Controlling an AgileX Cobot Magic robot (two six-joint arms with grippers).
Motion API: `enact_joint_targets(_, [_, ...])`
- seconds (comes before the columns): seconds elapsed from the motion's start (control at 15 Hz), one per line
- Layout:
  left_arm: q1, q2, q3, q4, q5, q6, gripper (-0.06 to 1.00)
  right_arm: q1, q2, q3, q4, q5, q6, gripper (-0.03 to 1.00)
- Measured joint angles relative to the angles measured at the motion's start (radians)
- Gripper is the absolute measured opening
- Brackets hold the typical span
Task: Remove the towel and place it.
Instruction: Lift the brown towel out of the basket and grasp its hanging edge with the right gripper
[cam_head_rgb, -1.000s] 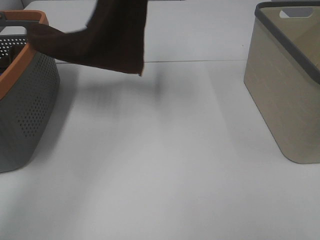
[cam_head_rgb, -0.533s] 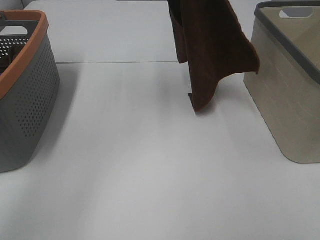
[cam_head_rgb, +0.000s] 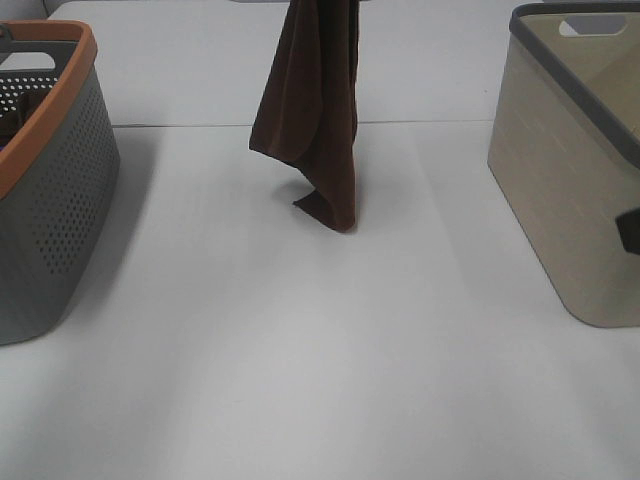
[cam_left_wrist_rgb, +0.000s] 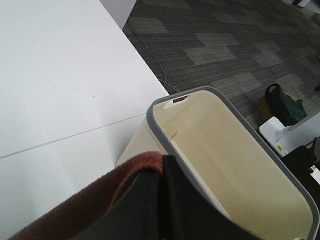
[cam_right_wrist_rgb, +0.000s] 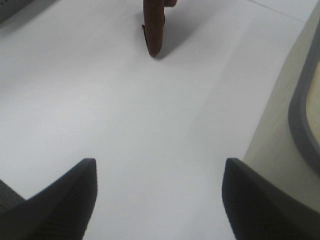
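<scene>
The dark brown towel (cam_head_rgb: 320, 110) hangs in a long fold over the middle back of the white table. Its lower corner reaches down to about the tabletop. My left gripper (cam_left_wrist_rgb: 161, 170) is shut on the towel's top edge (cam_left_wrist_rgb: 100, 200); in the exterior high view this gripper is out of frame above. My right gripper (cam_right_wrist_rgb: 160, 195) is open and empty, low over the table beside the beige basket, with the towel's lower end (cam_right_wrist_rgb: 154, 25) well ahead of it. A dark part of it shows at the right edge of the exterior high view (cam_head_rgb: 630, 228).
A grey perforated basket with an orange rim (cam_head_rgb: 60, 200) stands at the left. A beige basket with a grey rim (cam_head_rgb: 570, 180) stands at the right and also shows in the left wrist view (cam_left_wrist_rgb: 225, 150) and the right wrist view (cam_right_wrist_rgb: 295, 130). The table's far edge drops to carpet floor (cam_left_wrist_rgb: 225, 45).
The towel left the grey basket's rim, swung right toward the beige basket, and now hangs back at the middle, lower. A part of my right gripper has come into the exterior high view.
</scene>
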Motion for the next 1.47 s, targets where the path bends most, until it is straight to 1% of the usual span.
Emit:
enact_joint_targets(0.07, [0.000,0.000,0.000,-0.001,0.003,0.001,0.00,0.014,0.033,-0.015,0.001,-0.026,-0.025,0.68])
enact_joint_targets(0.13, [0.000,0.000,0.000,-0.002,0.005,0.009,0.00,0.046,0.088,-0.043,0.001,-0.067,-0.069,0.66])
enact_joint_targets(0.27, [0.000,0.000,0.000,-0.003,0.026,0.021,0.00,0.109,0.202,-0.096,0.002,-0.138,-0.135,0.59])
enact_joint_targets(0.4, [0.000,0.000,0.000,-0.013,0.056,0.041,0.00,0.164,0.309,-0.133,0.003,-0.213,-0.173,0.56])
enact_joint_targets(0.47, [0.000,0.000,0.000,-0.029,0.066,0.069,0.00,0.181,0.348,-0.146,0.004,-0.255,-0.185,0.55])
enact_joint_targets(0.53, [0.000,0.000,0.000,-0.042,0.078,0.097,0.00,0.190,0.393,-0.156,0.005,-0.303,-0.191,0.55])
enact_joint_targets(0.67, [0.000,-0.004,0.000,-0.094,0.089,0.120,0.00,0.194,0.458,-0.164,0.009,-0.400,-0.198,0.55])
enact_joint_targets(0.8, [0.000,-0.007,0.000,-0.140,0.093,0.142,0.00,0.201,0.508,-0.164,0.031,-0.478,-0.202,0.55])
enact_joint_targets(0.87, [0.000,-0.007,0.000,-0.157,0.093,0.149,0.00,0.219,0.531,-0.164,0.036,-0.509,-0.202,0.55])
enact_joint_targets(0.93, [0.000,-0.007,0.000,-0.160,0.093,0.153,0.00,0.250,0.552,-0.164,0.039,-0.538,-0.203,0.55])
enact_joint_targets(1.0, [0.000,-0.007,0.000,-0.161,0.093,0.153,0.00,0.297,0.613,-0.164,0.048,-0.609,-0.203,0.55])
enact_joint_targets(1.4, [0.000,-0.007,0.000,-0.161,0.089,0.155,0.00,0.307,0.807,-0.164,0.062,-0.773,-0.203,0.55])
enact_joint_targets(1.47, [0.000,-0.007,0.000,-0.161,0.087,0.155,0.00,0.307,0.818,-0.164,0.062,-0.787,-0.203,0.56])
